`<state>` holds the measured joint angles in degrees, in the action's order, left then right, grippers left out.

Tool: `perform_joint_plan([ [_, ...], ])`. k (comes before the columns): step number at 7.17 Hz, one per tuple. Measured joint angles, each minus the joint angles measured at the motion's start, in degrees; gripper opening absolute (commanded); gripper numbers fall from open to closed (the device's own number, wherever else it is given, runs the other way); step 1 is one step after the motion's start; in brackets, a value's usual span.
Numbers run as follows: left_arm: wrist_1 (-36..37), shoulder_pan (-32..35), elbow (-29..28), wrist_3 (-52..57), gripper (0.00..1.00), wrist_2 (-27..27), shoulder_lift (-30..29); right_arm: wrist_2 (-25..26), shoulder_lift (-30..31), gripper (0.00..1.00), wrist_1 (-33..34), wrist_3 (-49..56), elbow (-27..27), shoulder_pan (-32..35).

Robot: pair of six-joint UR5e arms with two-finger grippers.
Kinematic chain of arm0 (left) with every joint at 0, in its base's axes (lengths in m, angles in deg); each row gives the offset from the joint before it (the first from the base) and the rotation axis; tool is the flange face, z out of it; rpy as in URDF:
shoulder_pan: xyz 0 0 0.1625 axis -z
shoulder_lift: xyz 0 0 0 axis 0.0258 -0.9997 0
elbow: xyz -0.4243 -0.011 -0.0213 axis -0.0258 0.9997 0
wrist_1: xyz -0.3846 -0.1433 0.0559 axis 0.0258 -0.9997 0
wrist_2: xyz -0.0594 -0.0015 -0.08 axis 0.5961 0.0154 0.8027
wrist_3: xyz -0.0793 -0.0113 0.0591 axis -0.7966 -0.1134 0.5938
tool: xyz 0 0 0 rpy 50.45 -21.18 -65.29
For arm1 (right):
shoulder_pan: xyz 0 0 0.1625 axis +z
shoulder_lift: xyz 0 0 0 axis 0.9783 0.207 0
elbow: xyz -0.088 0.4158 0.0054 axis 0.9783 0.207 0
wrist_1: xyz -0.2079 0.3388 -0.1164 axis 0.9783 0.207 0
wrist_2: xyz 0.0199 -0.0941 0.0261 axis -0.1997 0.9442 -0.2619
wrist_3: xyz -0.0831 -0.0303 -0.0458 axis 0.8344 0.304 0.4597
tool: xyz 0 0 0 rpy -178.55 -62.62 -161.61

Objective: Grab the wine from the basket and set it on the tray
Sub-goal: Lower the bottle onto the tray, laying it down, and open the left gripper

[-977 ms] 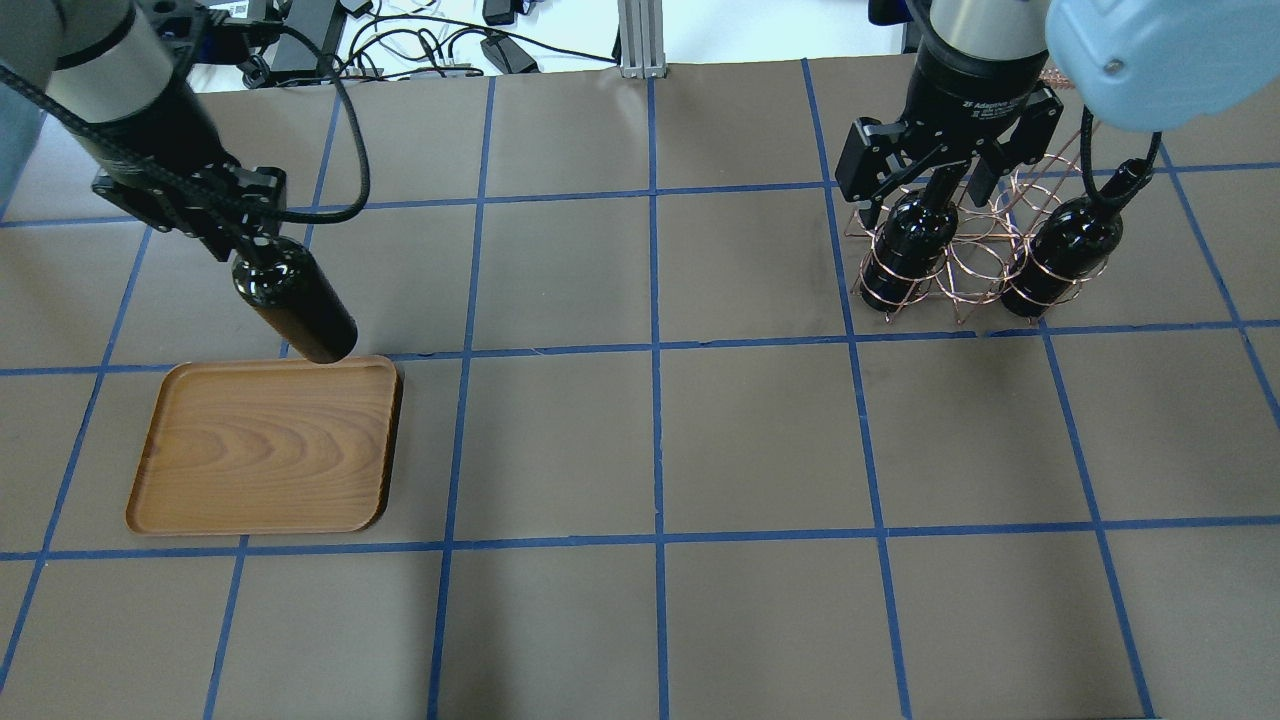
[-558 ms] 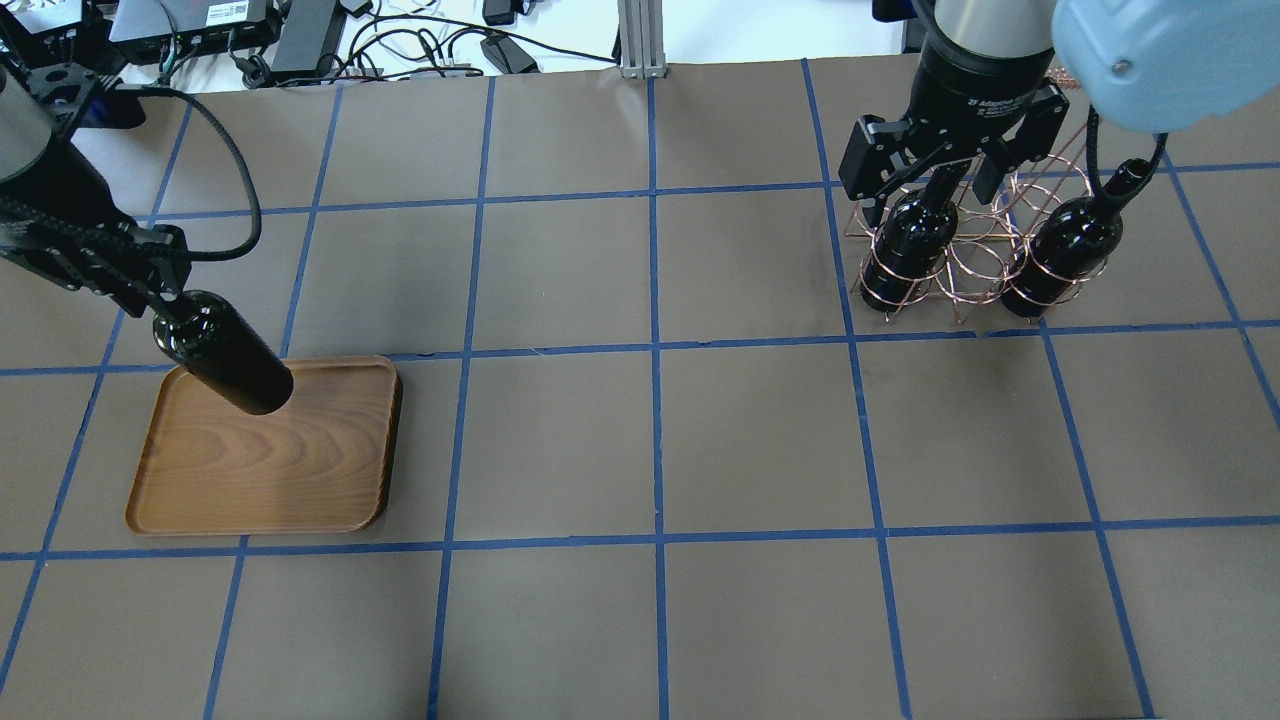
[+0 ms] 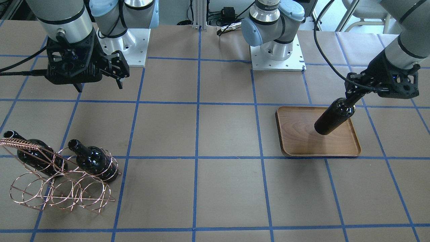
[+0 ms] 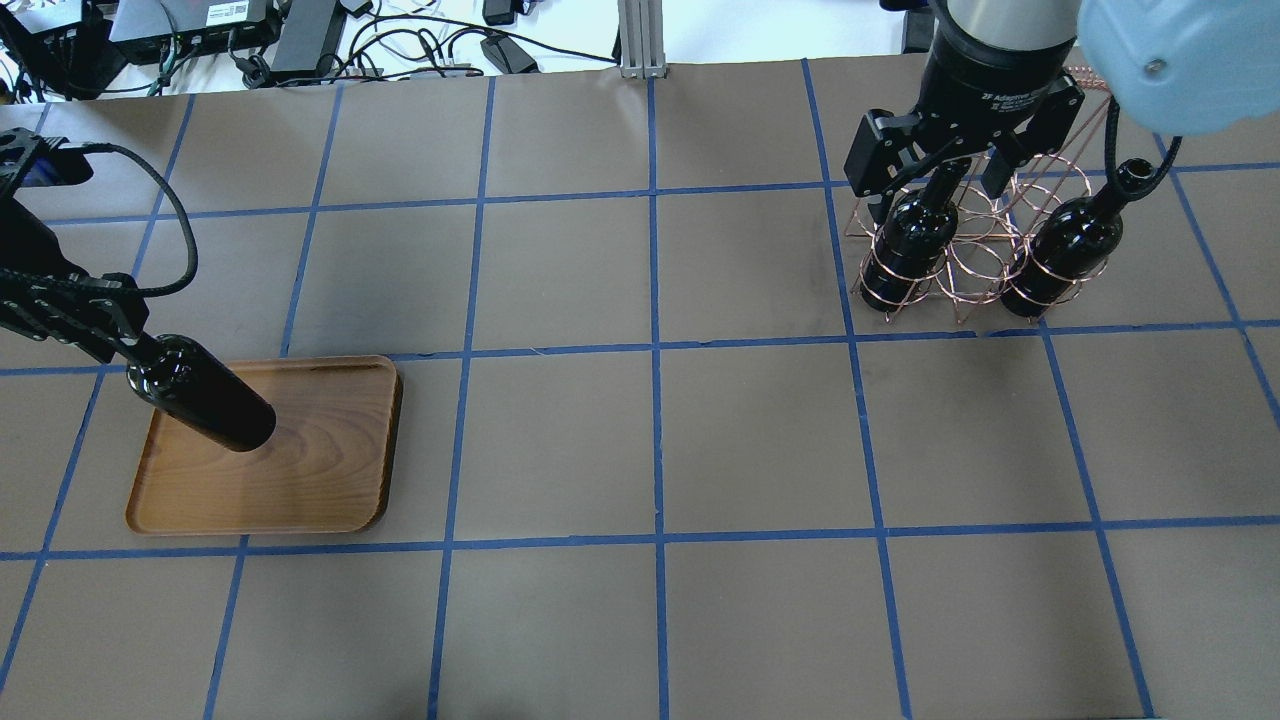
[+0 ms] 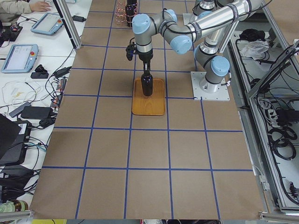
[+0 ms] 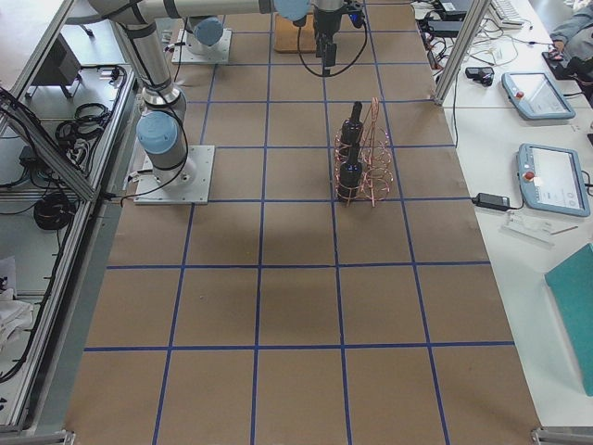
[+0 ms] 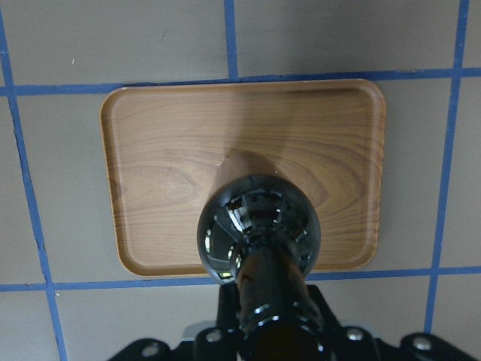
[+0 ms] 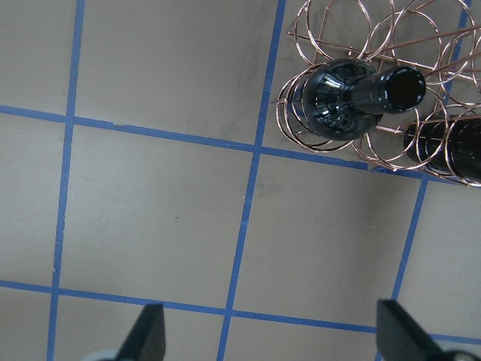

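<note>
Hanging neck-up from the left tool [image 4: 122, 343], the wine [image 4: 205, 398] is over the tray [image 4: 310, 470], toward its left side. The tool pinches the narrow neck, so the body dangles roughly upright with its flat base pointing down, ready to stand. The wrist view shows a shadow on the wood beside the base, so I judge it is not yet down, though no view settles whether it touches. The step in hand looks like the final lowering. The base should land well inside the low rim before the tool lets go, or the tall glass could tip. The tray lies flat at the left end of the worktop [image 4: 650, 450]. At the far right, the basket [image 4: 975, 262] holds two bottles [image 4: 910, 240] slanting neck-up through its rings. The right tool [image 4: 935, 190] hovers above the left one, fingers spread, likely staged for the next pick.
</note>
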<state>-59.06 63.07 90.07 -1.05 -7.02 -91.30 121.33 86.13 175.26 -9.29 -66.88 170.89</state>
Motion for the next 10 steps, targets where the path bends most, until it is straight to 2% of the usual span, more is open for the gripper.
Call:
perform_joint_plan([
  [3,0.1,-0.7,0.4,0.5,0.0,0.2,-1.6,0.4,0.0,1.0,0.1,0.0,0.0,0.0],
  [4,0.1,-0.7,0.4,0.6,0.03,0.2,-2.0,0.1,-0.2,1.0,0.2,-0.3,-0.1,0.0],
  [5,0.1,-0.7,0.4,0.6,0.1,0.2,-2.5,0.1,-0.3,1.0,0.4,-0.3,-0.2,0.0],
  [6,0.1,-0.7,0.3,0.6,0.32,0.1,-2.8,0.1,-0.2,1.0,0.5,0.0,-0.2,0.0],
  [7,0.1,-0.7,0.3,0.6,0.91,0.0,-3.1,-0.2,0.1,1.0,0.5,0.1,-0.2,-0.1],
  [8,0.1,-0.7,0.3,0.5,1.0,0.0,-3.1,-0.3,0.2,1.0,0.6,0.1,-0.2,-0.1],
  [10,0.2,-0.6,-0.1,0.2,1.0,0.0,-2.4,-0.2,0.7,1.0,0.6,0.1,-0.2,-0.1],
])
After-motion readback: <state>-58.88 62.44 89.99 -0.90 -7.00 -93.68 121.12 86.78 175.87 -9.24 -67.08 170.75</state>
